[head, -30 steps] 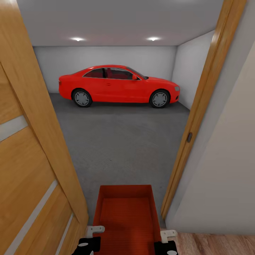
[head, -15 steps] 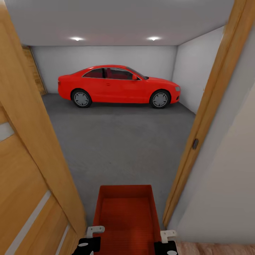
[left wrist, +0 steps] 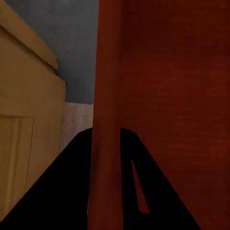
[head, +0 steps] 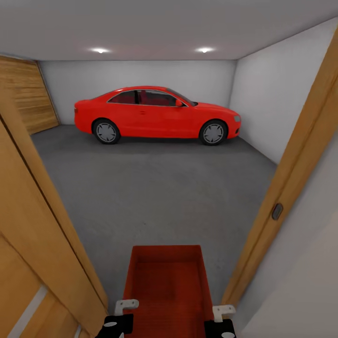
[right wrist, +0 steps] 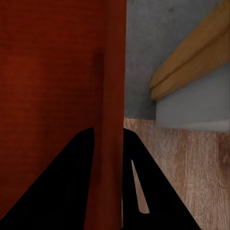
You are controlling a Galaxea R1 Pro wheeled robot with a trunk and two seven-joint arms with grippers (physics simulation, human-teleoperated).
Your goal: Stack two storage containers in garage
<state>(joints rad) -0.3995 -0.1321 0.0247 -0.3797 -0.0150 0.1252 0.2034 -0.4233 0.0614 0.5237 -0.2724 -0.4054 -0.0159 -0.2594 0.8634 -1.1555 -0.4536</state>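
Head view looks through a doorway into the garage, with an orange-red bin (head: 165, 286) held low in front of the robot. Its long axis runs straight ahead toward the red car (head: 156, 114), open side up, level. The left gripper (head: 126, 306) sits at the bin's near left wall and the right gripper (head: 223, 311) at its near right wall.

Each wrist view gives what the head view cannot: the grip itself. In the left wrist view the bin's wall passes between the two dark fingers (left wrist: 62, 191), which are clamped on it, one inside and one outside. The right wrist view shows the same for the right arm, its fingers (right wrist: 62, 187) closed on the opposite wall. The left wrist view also catches the wooden door (left wrist: 24, 120) just beside the bin; the right wrist view catches a strip of light wood-plank flooring (right wrist: 191, 167) under the bin's near end and the foot of the door frame (right wrist: 191, 67).

The bin's far end hangs over the dark grey concrete floor (head: 155, 188), which stretches to the car. The car stands side-on against the white back wall (head: 141, 75). Two ceiling spotlights (head: 99, 50) glow above the car, and a wood-slat panel (head: 26, 98) fills the wall to the left of the car.
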